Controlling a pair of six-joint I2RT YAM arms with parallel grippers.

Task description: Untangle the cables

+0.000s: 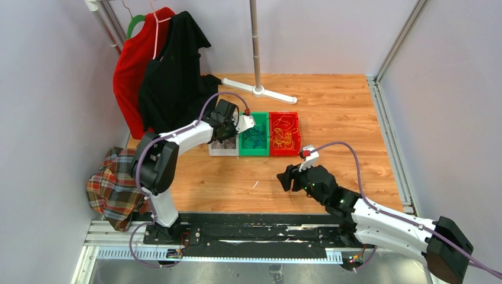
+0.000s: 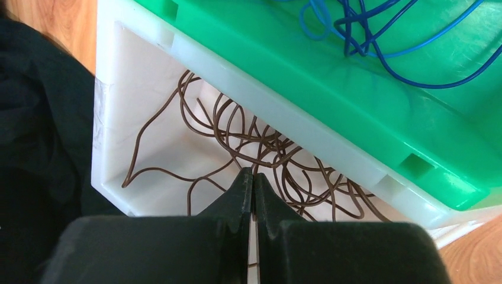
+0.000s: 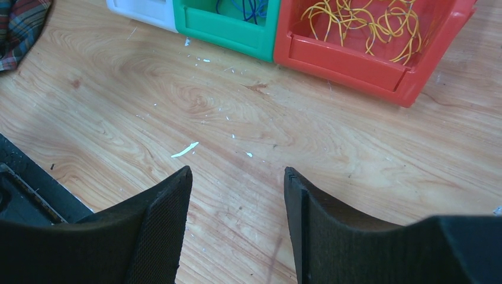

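Thin curly brown wires (image 2: pixel 267 151) are seen just ahead of the left gripper (image 2: pixel 253 177), jaws together; the right gripper (image 3: pixel 237 183), jaws apart, is placed farther off.

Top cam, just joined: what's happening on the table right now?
Two arms are working on cables kept in three bins set side by side. The left gripper is at the white bin, fingers closed among the brown cables; whether a strand is pinched is unclear. Blue cables lie in the green bin and yellow cables in the red bin. The right gripper is open and empty over the bare table, on the near side of the bins.
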